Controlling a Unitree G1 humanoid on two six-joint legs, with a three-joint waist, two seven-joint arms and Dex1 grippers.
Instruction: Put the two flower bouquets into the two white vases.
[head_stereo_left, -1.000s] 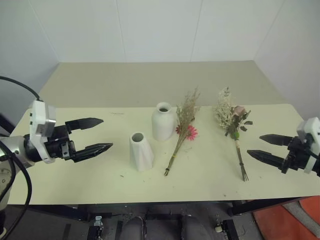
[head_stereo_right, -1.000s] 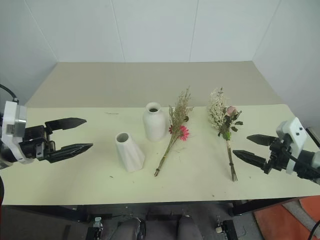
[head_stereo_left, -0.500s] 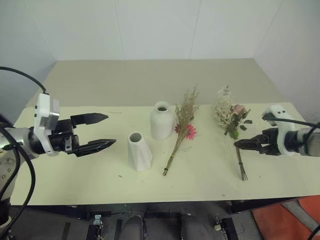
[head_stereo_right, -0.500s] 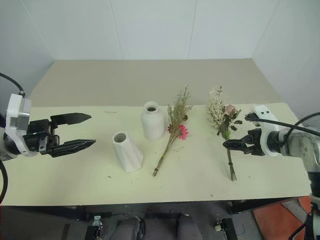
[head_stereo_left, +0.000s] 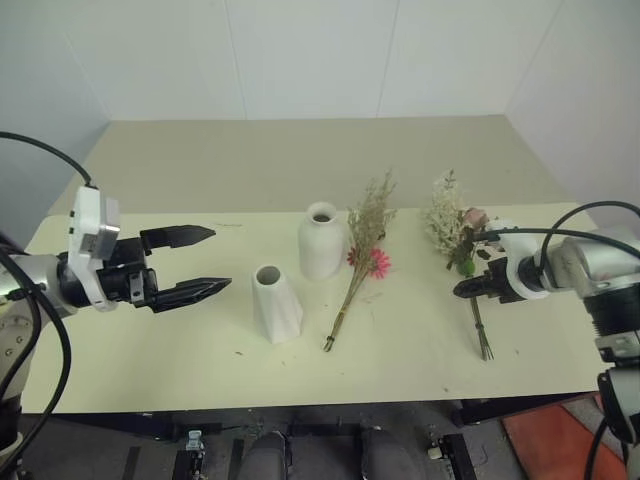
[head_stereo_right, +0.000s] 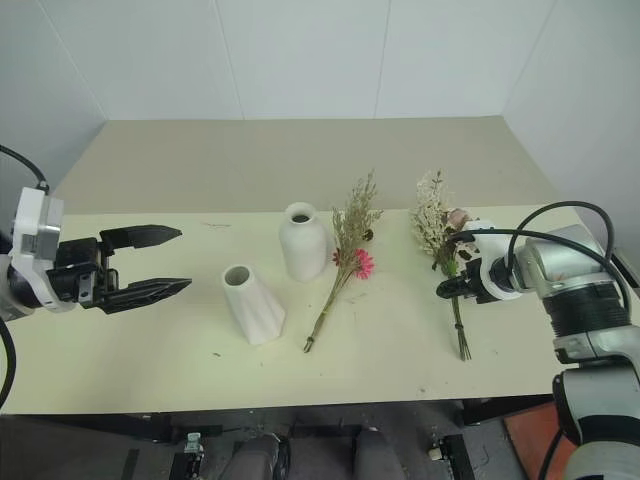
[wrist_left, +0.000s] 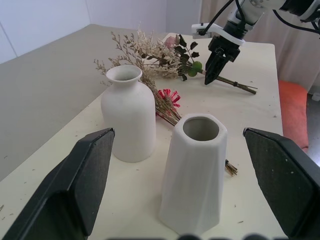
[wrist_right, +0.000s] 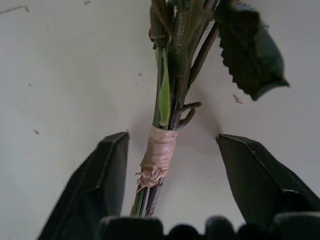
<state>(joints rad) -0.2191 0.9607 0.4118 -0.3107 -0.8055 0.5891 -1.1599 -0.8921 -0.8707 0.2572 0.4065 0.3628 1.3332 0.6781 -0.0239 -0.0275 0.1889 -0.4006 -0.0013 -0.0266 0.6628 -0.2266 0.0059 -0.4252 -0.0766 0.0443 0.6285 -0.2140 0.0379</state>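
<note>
Two white vases stand mid-table: the bottle-shaped vase (head_stereo_left: 321, 243) and, nearer and to its left, the slanted cone vase (head_stereo_left: 276, 305). The thin bouquet (head_stereo_left: 360, 265) with a pink-red daisy lies just right of the bottle vase. Further right lies the fuller bouquet (head_stereo_left: 458, 235), flat on the table. My right gripper (head_stereo_left: 462, 290) points down over its stems, open, one finger on each side of the tan wrap (wrist_right: 159, 155) without touching it. My left gripper (head_stereo_left: 220, 260) hovers open, left of the cone vase, holding nothing.
The cream table (head_stereo_left: 150, 350) has bare room in front of the vases and on its left side. Its front edge runs close below the bouquets' stem ends. An orange-red patch of floor (head_stereo_left: 560, 440) shows past the front right corner.
My right gripper has swung in from the table's right edge, tipped downward and come down around the fuller bouquet's stems, its fingers narrower than before. The left gripper has stayed in place.
</note>
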